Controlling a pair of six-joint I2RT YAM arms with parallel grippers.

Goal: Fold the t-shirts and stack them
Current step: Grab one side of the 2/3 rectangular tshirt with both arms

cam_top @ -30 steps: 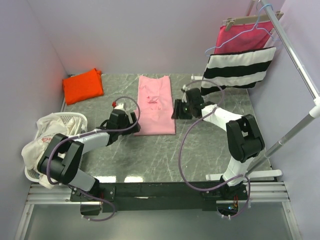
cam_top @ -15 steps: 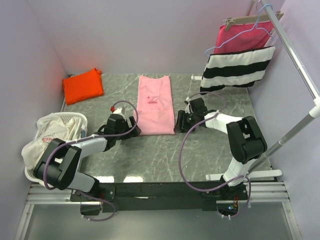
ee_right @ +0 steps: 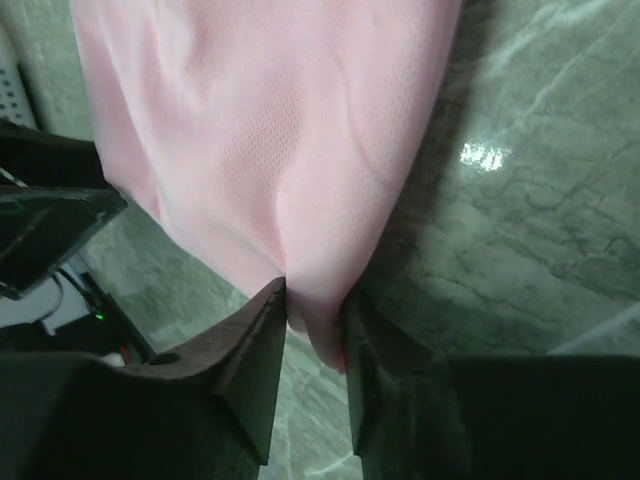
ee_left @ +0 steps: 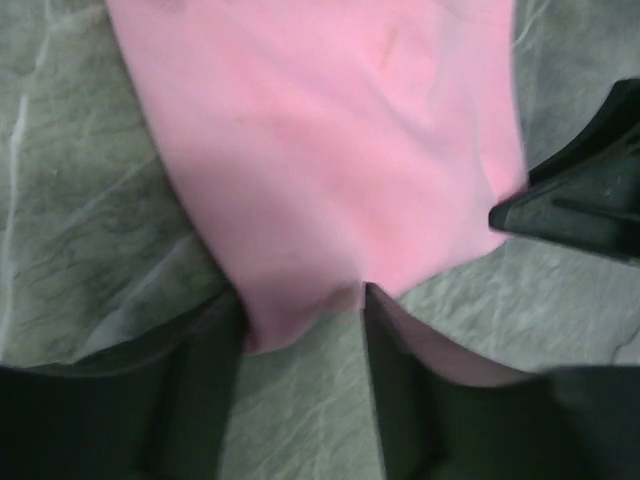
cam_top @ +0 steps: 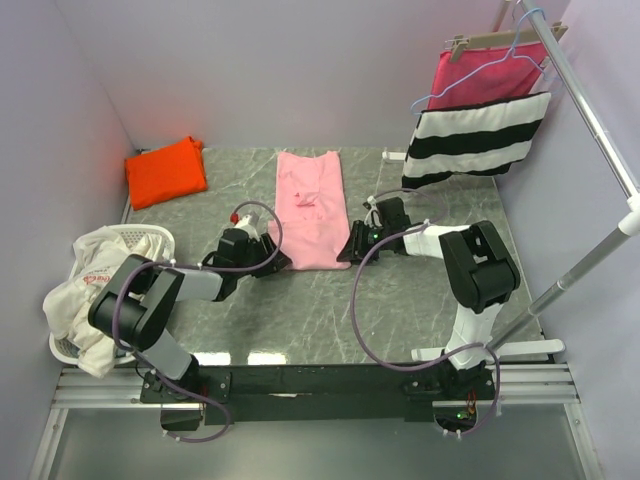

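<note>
The pink t-shirt (cam_top: pixel 310 210) lies on the table as a long folded strip, with its near hem toward the arms. My left gripper (cam_top: pixel 272 258) is at the shirt's near left corner. In the left wrist view that corner of the pink t-shirt (ee_left: pixel 320 150) sits between the fingers of the left gripper (ee_left: pixel 300 300), which are still set apart. My right gripper (cam_top: pixel 347 250) is at the near right corner. There the fingers of the right gripper (ee_right: pixel 315 300) press on a pinch of the pink t-shirt (ee_right: pixel 270 120). The orange t-shirt (cam_top: pixel 165 172) lies folded at the far left.
A white basket (cam_top: pixel 150 238) holding white clothing stands at the left edge. A black-and-white striped cloth (cam_top: pixel 475 140) and a magenta cloth (cam_top: pixel 485 72) on a hanger hang from the rail (cam_top: pixel 600 120) at the right. Each wrist view shows the other gripper close by.
Both grippers came down and in to the near corners of the pink t-shirt. Both pairs of jaws narrowed, and the right ones closed onto the cloth.
</note>
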